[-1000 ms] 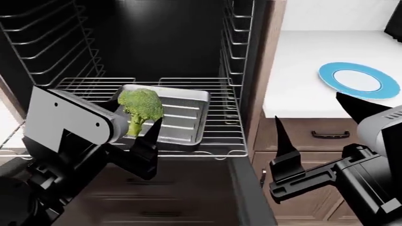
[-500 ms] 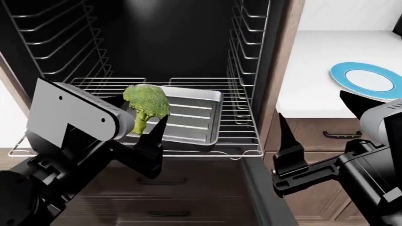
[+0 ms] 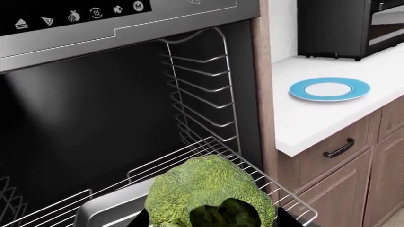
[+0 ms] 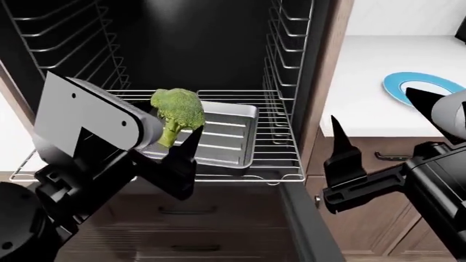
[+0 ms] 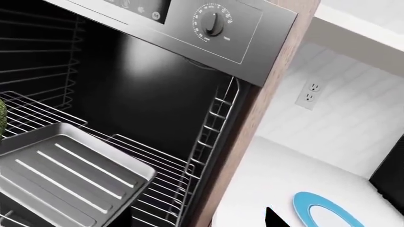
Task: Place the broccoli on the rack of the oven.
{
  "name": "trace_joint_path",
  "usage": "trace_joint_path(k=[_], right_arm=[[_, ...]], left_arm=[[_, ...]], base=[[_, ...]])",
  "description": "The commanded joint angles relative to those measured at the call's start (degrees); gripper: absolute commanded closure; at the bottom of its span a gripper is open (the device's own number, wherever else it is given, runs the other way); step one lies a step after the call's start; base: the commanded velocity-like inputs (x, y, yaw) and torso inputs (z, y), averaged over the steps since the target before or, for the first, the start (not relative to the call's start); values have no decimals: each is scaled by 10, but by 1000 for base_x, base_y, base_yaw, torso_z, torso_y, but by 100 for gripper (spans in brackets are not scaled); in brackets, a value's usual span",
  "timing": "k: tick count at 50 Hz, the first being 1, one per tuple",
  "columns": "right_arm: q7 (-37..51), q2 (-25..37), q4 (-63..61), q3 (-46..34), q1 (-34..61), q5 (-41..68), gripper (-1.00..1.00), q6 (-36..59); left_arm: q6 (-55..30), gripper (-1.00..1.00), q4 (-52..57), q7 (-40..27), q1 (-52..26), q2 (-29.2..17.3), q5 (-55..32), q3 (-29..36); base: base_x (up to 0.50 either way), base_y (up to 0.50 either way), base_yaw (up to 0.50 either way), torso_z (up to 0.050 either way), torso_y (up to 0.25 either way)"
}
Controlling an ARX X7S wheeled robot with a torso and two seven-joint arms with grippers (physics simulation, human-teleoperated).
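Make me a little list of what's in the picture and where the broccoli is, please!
broccoli: held up by the left tool, over the near left part of the tray
tray: grey, ridged, sitting on the rack
rack: silver wire shelf, pulled out of the oven
oven: open, black inside
right tool: open, holding nothing, in front of the drawers
plate: blue and white, on the white counter

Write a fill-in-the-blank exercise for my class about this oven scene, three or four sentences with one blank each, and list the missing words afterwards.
1. The left gripper holds the ______ by its stalk.
2. On the rack inside the oven lies a grey ridged ______.
3. On the white counter beside the oven sits a plate with a ______ rim.
4. The right gripper holds ______.

Missing words: broccoli; tray; blue; nothing
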Motion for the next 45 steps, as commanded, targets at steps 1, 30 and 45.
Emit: trace_joint_path(k=[1,30,45], right_arm=[[-6,6,4,-6,10,-2,-100,-6],[-45,48,-52,54,-95,-51,-100,-47],[-55,43,-49,58,-98,-63,-100,-45]], left_arm=[[11,100,-13,-8,-9,-3,-5,-2],[-1,100,-105,100,-3,46,170,68],[18,100,-179,160,-13,71,249,116]], base=[[488,1,0,0,0],[156,0,0,1,1],[0,0,0,0,1]])
